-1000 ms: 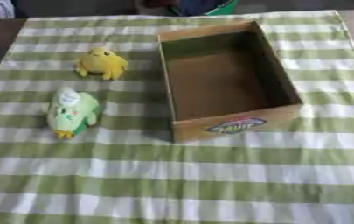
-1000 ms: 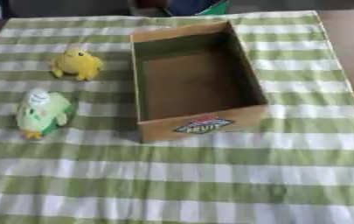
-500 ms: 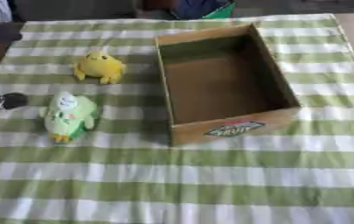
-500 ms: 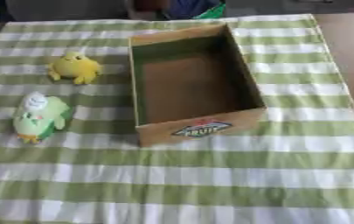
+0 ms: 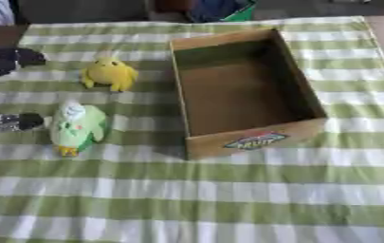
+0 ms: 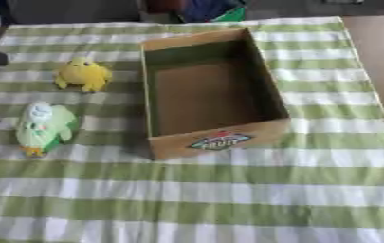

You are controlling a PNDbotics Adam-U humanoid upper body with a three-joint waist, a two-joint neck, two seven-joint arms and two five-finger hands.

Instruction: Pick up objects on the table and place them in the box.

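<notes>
A green and white plush toy (image 5: 77, 126) lies on the checked cloth, left of the cardboard box (image 5: 253, 140). Behind it sits a small yellow plush toy (image 5: 109, 73). The box is open on top, with nothing inside it. My left hand (image 5: 11, 122) comes in from the left edge, black, its fingers spread: one part ends just left of the green toy, another (image 5: 8, 59) hovers further back, left of the yellow toy. It holds nothing. My right hand does not show in either view.
The green and white checked cloth (image 5: 228, 194) covers the table; bare brown tabletop (image 6: 381, 57) shows at the right. Dark objects and something blue and green (image 5: 220, 9) sit beyond the far edge.
My left hand has come further in from the left edge, up to the green toy. The toys and box have not moved.
</notes>
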